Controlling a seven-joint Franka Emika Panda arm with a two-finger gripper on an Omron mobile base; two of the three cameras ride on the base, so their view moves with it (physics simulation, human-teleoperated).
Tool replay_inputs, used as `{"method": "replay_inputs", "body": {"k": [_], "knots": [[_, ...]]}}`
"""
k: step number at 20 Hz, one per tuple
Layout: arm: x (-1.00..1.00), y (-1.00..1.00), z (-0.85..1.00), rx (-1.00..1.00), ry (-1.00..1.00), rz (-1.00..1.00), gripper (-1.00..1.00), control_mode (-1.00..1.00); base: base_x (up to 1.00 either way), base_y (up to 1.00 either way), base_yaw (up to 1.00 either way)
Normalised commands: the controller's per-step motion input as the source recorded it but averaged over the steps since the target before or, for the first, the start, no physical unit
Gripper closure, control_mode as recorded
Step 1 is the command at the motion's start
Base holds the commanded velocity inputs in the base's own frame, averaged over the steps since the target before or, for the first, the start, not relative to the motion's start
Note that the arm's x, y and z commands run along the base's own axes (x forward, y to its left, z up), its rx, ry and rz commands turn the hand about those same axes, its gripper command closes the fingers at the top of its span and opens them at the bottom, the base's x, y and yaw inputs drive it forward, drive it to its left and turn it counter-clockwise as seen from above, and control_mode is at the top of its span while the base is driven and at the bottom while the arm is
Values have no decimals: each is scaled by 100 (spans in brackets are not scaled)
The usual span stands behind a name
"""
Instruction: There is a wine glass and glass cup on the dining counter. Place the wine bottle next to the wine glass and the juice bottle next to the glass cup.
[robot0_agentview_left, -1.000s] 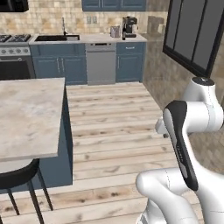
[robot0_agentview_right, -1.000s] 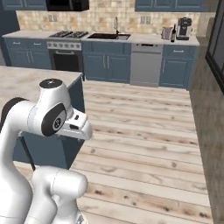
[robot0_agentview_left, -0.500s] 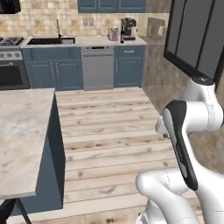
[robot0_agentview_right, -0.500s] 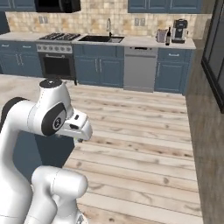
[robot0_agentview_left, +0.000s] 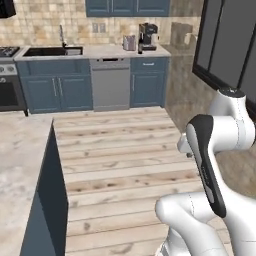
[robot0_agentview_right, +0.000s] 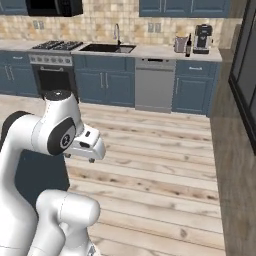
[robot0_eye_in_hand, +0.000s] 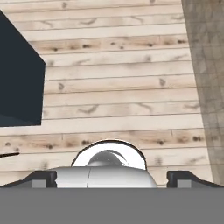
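A slim dark wine bottle (robot0_agentview_right: 188, 45) stands on the far wall counter (robot0_agentview_right: 150, 51), between a metal canister (robot0_agentview_right: 179, 44) and a black coffee machine (robot0_agentview_right: 202, 38). The dining counter (robot0_agentview_left: 20, 165) shows as a beige marble top over a blue base at the left; its dark blue base (robot0_eye_in_hand: 17, 83) also fills the hand view's left. My gripper (robot0_eye_in_hand: 111, 179) hangs open over the wood floor, its fingertips (robot0_eye_in_hand: 43, 178) wide apart with nothing between them. The arm is folded close to the base. The wine glass, glass cup and juice bottle are out of view.
The wall counter (robot0_agentview_left: 100, 51) carries a sink (robot0_agentview_left: 50, 50), with a dishwasher (robot0_agentview_left: 111, 82) under it and a stove (robot0_agentview_right: 52, 46) to the left. A dark window wall (robot0_agentview_left: 225, 45) stands on the right. Wood floor (robot0_agentview_left: 120, 150) lies open between island and cabinets.
The whole picture has shifted: the island has slid left, its stools have left the view, and the wall cabinets have come nearer. The arm keeps its folded pose and the gripper stays open.
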Motion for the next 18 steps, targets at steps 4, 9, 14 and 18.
{"method": "replay_inputs", "body": {"k": [4, 9, 14, 18], "knots": [[0, 0, 0, 0, 0, 0, -100, 100, 86, -34, 0], [0, 0, 0, 0, 0, 0, -100, 100, 87, -33, 0], [0, 0, 0, 0, 0, 0, -100, 100, 87, -34, 0], [0, 0, 0, 0, 0, 0, -100, 100, 86, -34, 0]]}}
